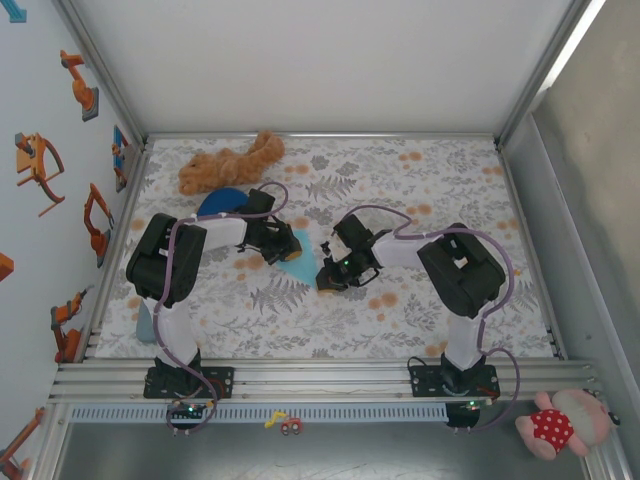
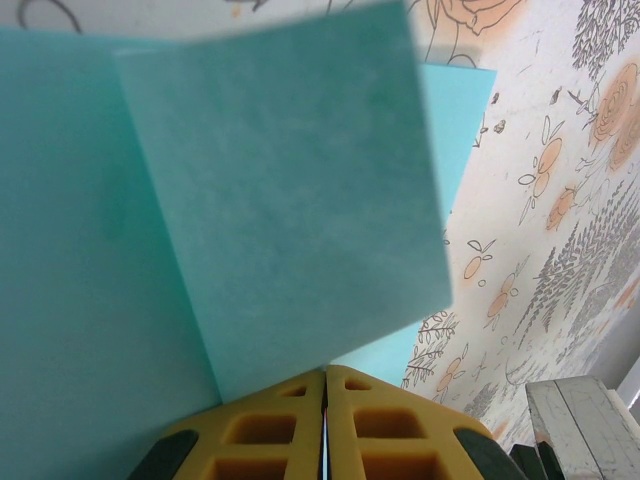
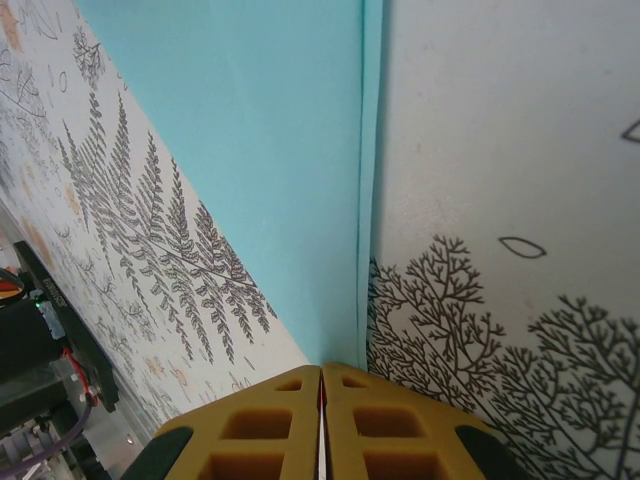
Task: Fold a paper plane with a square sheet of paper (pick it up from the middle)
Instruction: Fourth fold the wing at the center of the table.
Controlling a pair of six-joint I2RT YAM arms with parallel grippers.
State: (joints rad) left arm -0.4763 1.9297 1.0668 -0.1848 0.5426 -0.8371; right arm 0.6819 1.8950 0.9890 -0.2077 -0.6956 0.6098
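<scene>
Cyan-blue paper sheet [image 1: 298, 250], partly folded, sits at the centre of the top view on a floral-patterned counter [image 1: 420, 200], between the two end effectors. From above it looks like a small wedge that narrows toward the lower right, with its long axis running from upper left to lower right.

The left end effector [image 1: 274, 248] is at the sheet's upper left. In the left wrist view its yellow fingers [image 2: 270, 430] are pressed together on the paper [image 2: 290, 200], and one flap stands up from a flat layer.

The right end effector [image 1: 333, 278] is at the lower right. In the right wrist view its fingers [image 3: 380, 430] are closed on the near end of the paper [image 3: 270, 150], whose straight layered edge runs up to the top of the frame.

A dark blue dome [image 1: 220, 203] and a tan plush toy [image 1: 230, 165] lie at the upper left.
</scene>
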